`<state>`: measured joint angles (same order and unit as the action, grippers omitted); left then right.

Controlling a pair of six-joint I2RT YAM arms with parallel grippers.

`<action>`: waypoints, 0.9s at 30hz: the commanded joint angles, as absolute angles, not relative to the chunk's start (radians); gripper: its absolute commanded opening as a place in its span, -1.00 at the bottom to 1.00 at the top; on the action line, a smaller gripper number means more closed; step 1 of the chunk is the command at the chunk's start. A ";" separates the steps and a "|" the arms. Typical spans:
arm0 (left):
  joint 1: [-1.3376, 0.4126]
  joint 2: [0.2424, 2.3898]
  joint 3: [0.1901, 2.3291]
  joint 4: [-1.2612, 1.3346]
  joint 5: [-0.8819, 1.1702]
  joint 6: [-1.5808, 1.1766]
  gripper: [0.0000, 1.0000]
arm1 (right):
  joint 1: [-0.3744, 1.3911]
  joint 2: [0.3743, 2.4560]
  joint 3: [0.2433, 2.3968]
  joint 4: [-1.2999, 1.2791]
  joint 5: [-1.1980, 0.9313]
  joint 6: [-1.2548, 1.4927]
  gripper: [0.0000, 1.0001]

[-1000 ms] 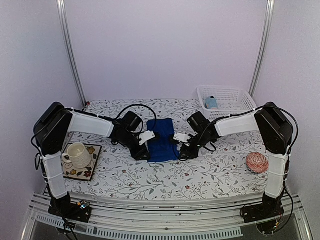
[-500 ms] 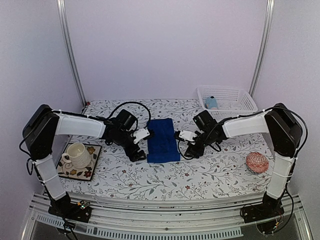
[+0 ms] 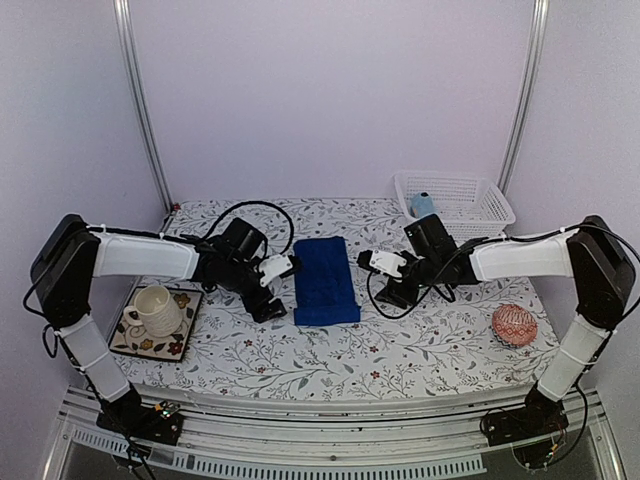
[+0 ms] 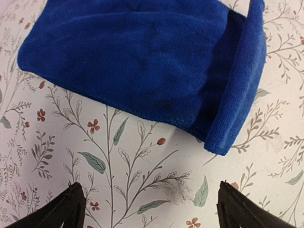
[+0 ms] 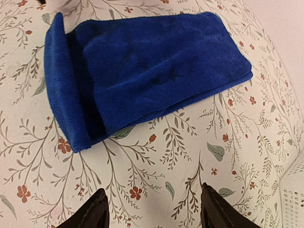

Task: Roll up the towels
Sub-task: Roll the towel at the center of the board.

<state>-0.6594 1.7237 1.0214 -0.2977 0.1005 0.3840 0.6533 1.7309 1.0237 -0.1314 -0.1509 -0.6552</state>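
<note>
Beside the royal-blue towel (image 3: 325, 280) we've got both arms reaching low, left claw (image 4: 152, 206) wide, right claw (image 5: 154, 211) part open, light-blue towel (image 3: 423, 205) in basket (image 3: 480, 215)

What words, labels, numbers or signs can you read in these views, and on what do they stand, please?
No readable text in any view.
Royal-blue towel: plain, no label showing.
Light-blue towel in the basket: too small to tell.
Tablecloth, tile, ball: patterns only, no lettering.
</note>
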 commanded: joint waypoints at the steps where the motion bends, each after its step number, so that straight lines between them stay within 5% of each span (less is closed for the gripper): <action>1: -0.652 1.698 1.016 -0.275 0.106 0.375 0.93 | 0.656 1.575 0.883 0.009 -0.220 -0.775 0.31; 12: -0.724 1.537 0.792 -0.007 0.014 0.497 0.93 | 0.818 1.577 0.735 0.233 -0.172 -0.917 0.20; 27: -0.765 1.596 0.741 0.126 0.020 0.526 0.85 | 0.888 1.795 0.796 0.323 -0.106 -0.978 0.02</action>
<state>-0.7498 1.5772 0.7353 0.0826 0.0170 0.5243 0.8700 1.7447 0.7605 0.2642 -0.1593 -0.9783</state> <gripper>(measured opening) 0.928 0.514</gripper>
